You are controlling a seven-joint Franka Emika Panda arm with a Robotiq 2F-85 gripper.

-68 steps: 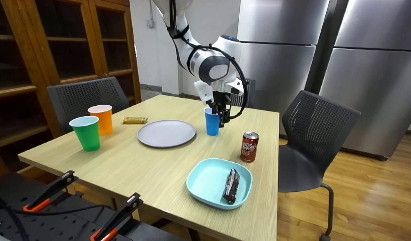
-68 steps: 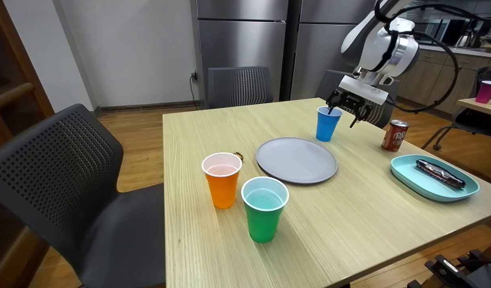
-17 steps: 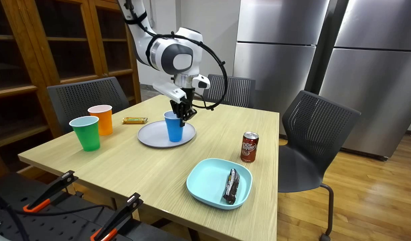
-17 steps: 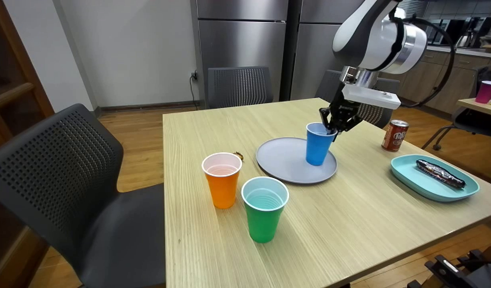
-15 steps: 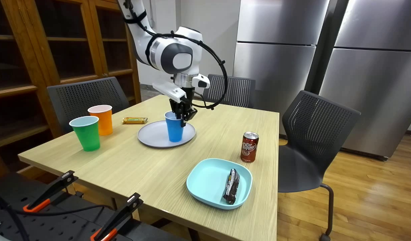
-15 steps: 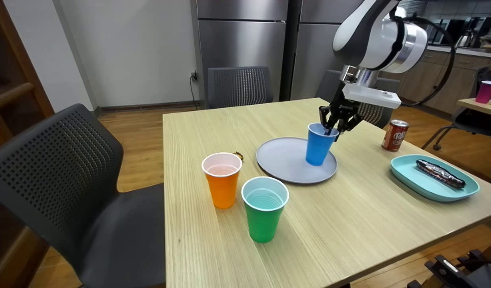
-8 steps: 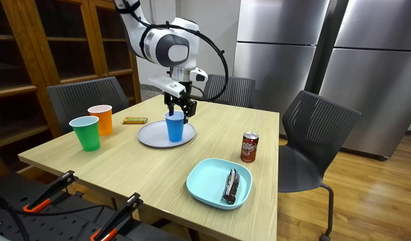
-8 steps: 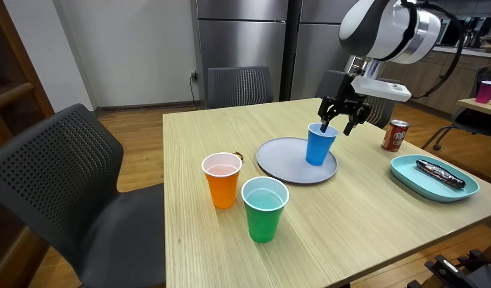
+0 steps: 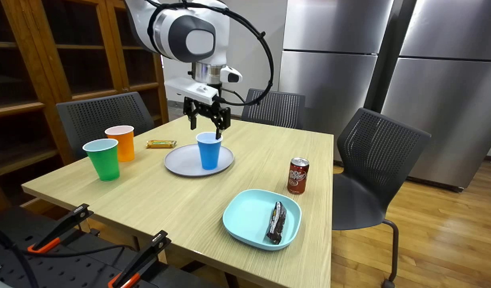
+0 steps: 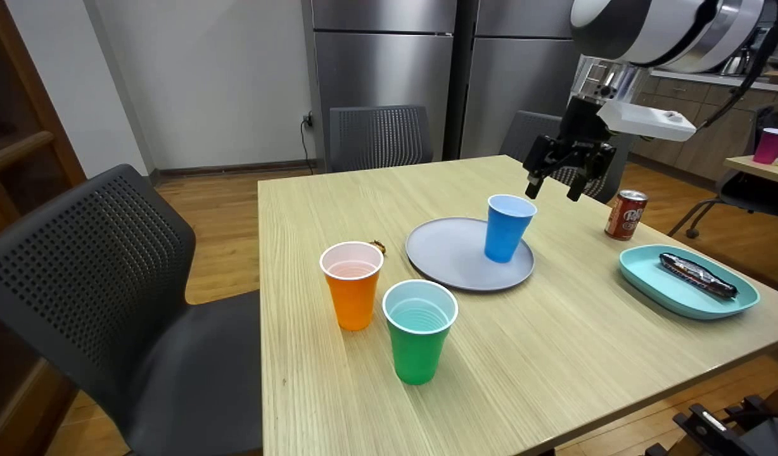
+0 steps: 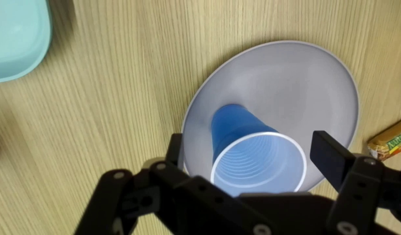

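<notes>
A blue plastic cup (image 9: pixel 209 156) stands on the grey round plate (image 9: pixel 181 163), near the plate's edge. It shows in both exterior views (image 10: pixel 505 235) and in the wrist view (image 11: pixel 231 122), its open mouth facing up. My gripper (image 9: pixel 206 129) is open and empty above the cup. In an exterior view its fingertips (image 10: pixel 554 192) are clear of the cup's rim. In the wrist view the two fingers (image 11: pixel 249 147) stand wide apart, either side of the cup mouth. The gripper body hides the near edge of the rim. The plate (image 11: pixel 301 81) lies flat.
A yellow wrapped bar (image 9: pixel 161 144) lies beside the plate. An orange cup (image 9: pixel 125 146) and a green cup (image 9: pixel 105 164) stand together. A Dr Pepper can (image 9: pixel 298 176) stands near a teal tray (image 9: pixel 245 216) holding a dark wrapped bar (image 9: pixel 276 223). Chairs surround the table.
The blue cup has gone from the table beside the plate onto the plate. Then my fingers opened, let go of its rim, and the gripper rose above it.
</notes>
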